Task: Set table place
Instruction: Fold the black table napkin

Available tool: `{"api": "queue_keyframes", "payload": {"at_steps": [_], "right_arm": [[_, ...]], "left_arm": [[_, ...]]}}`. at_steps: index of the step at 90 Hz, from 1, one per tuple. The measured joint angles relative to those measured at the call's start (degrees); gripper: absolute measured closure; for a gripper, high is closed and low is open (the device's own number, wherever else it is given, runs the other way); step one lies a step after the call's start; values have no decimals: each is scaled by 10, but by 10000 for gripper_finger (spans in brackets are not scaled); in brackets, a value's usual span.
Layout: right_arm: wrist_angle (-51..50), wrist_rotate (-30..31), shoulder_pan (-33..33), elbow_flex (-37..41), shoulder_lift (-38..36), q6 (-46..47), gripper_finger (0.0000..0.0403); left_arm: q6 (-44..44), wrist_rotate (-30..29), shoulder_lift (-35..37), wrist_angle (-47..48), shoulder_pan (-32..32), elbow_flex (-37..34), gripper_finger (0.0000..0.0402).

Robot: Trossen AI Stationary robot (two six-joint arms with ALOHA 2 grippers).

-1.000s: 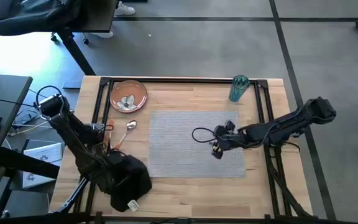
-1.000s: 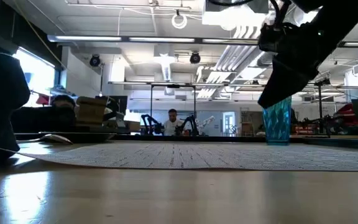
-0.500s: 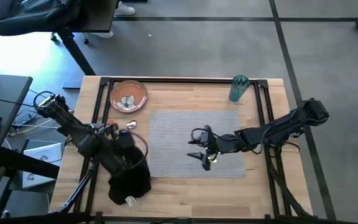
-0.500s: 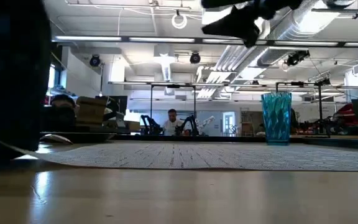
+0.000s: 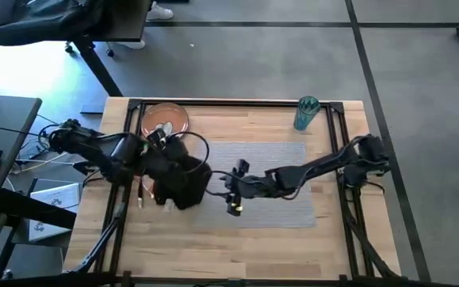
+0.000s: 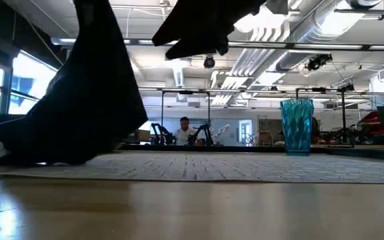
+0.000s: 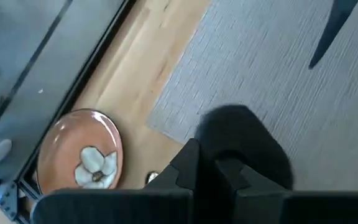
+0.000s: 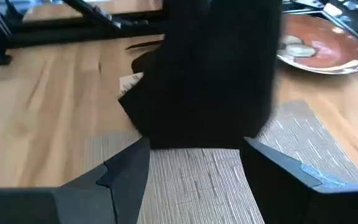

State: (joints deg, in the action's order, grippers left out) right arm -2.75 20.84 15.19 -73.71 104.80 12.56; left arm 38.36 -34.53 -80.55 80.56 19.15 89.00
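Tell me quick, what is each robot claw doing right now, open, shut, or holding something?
Left gripper: shut on the black napkin, lifting it at the placemat's edge.
Right gripper: open, holding nothing, just short of the napkin.

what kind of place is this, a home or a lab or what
Most likely a robotics lab or workshop, not a home. The low view shows an open industrial ceiling with exposed ducts, another robot arm rig with a person seated by it, and the high view shows the framed wooden table standing on bare concrete floor.

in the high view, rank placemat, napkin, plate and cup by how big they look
1. placemat
2. napkin, lifted in the left gripper, so nearer the camera and perhaps flattered
3. plate, partly covered
4. cup
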Motion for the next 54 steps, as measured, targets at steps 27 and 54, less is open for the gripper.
{"api": "queue_keyframes", "payload": {"at_steps": [27, 54], "right_arm": [[-9, 33, -2, -14, -13, -11, 171], [-33, 46, -1, -14, -85, -26, 171]], "left_arm": [[-37, -21, 0, -13, 13, 82, 402], [-194, -95, 0, -119, -13, 165, 401]]}}
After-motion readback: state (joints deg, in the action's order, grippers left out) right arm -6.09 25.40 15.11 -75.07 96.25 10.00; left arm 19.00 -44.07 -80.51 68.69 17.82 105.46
